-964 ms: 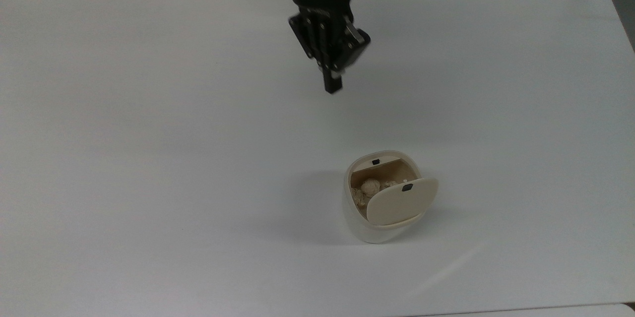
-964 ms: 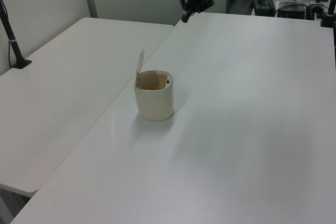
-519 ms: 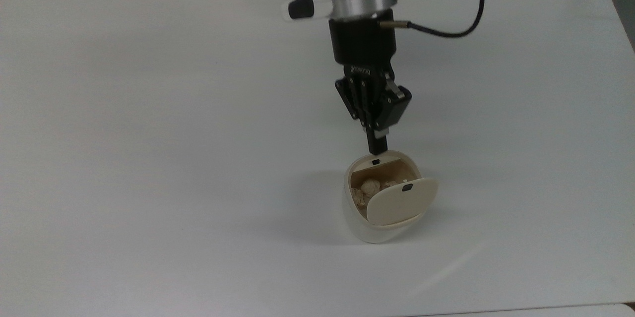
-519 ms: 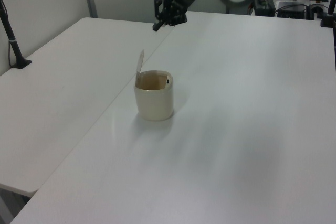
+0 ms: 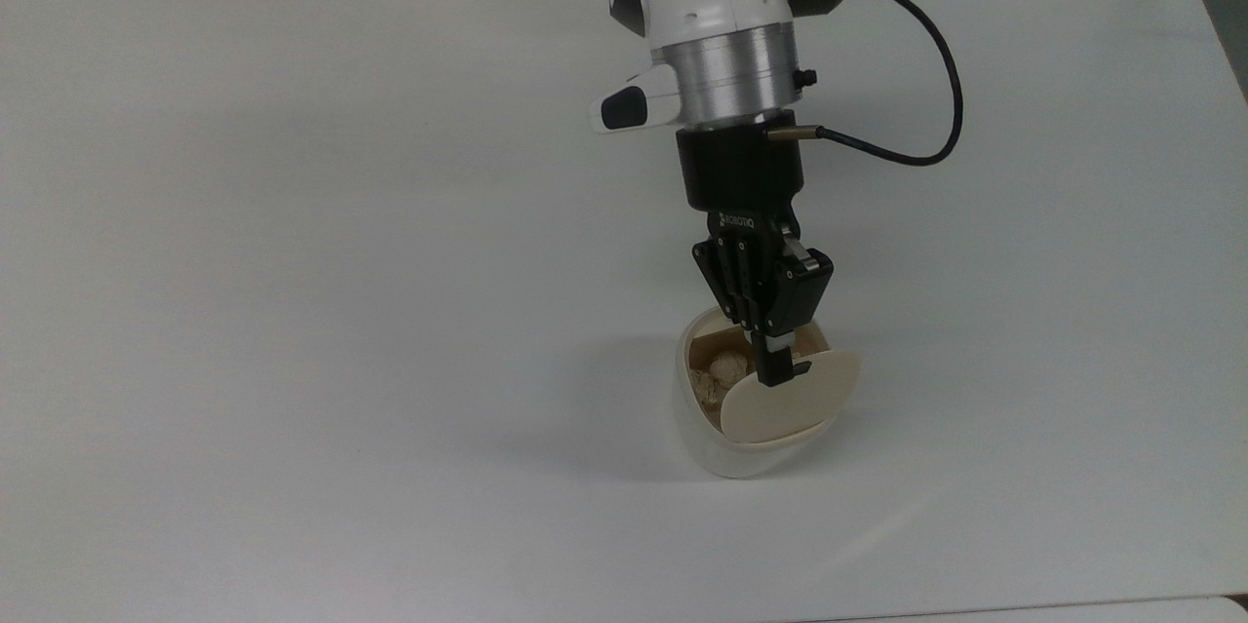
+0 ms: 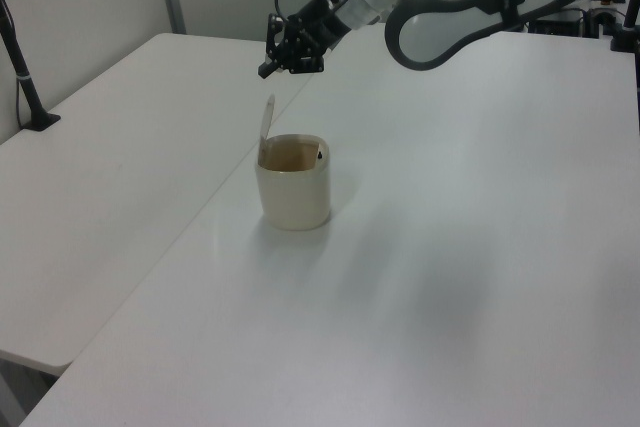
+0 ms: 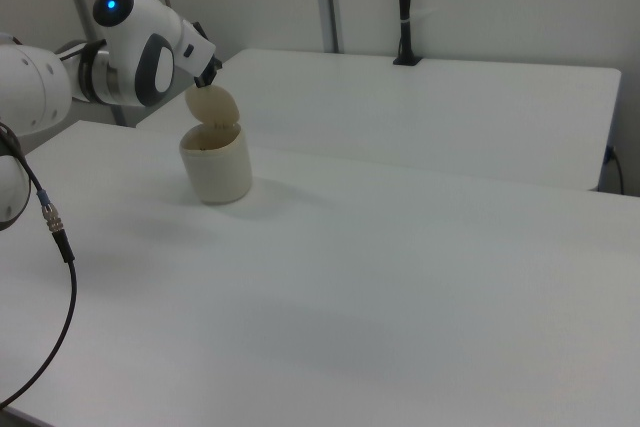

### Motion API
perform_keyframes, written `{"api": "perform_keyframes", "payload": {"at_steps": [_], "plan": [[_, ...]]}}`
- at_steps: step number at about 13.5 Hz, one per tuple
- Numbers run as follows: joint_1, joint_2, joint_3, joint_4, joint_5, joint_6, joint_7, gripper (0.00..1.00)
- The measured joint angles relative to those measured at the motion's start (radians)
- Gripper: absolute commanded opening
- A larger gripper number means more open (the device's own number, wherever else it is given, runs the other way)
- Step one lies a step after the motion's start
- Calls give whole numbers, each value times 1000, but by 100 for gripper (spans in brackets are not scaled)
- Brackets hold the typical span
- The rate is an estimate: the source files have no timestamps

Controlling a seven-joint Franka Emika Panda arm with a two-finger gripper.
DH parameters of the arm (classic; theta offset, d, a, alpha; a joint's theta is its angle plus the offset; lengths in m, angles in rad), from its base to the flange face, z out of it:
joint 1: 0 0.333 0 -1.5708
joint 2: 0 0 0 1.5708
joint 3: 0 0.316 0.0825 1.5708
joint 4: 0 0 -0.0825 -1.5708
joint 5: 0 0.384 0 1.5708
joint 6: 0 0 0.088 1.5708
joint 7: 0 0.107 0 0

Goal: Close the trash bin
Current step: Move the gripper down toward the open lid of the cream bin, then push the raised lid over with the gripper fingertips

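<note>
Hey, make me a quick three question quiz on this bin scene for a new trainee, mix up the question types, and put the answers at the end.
1. True or false: the lid of the trash bin stands open.
2. Multiple choice: in the left view, where is the tool relative to the lid's top edge? A) above it, apart B) inside the bin C) resting on the table
3. Fill in: inside the bin lie pale crumpled ____.

Key: 1 true. 2 A. 3 wads, probably paper.
</note>
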Motion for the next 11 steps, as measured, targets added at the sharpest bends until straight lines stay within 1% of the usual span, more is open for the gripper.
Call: {"api": "perform_keyframes", "payload": {"at_steps": [7,11], "plan": [[46,44,-11,4,0,38,5,0],[48,45,-14,-1,0,38,5,0]]}}
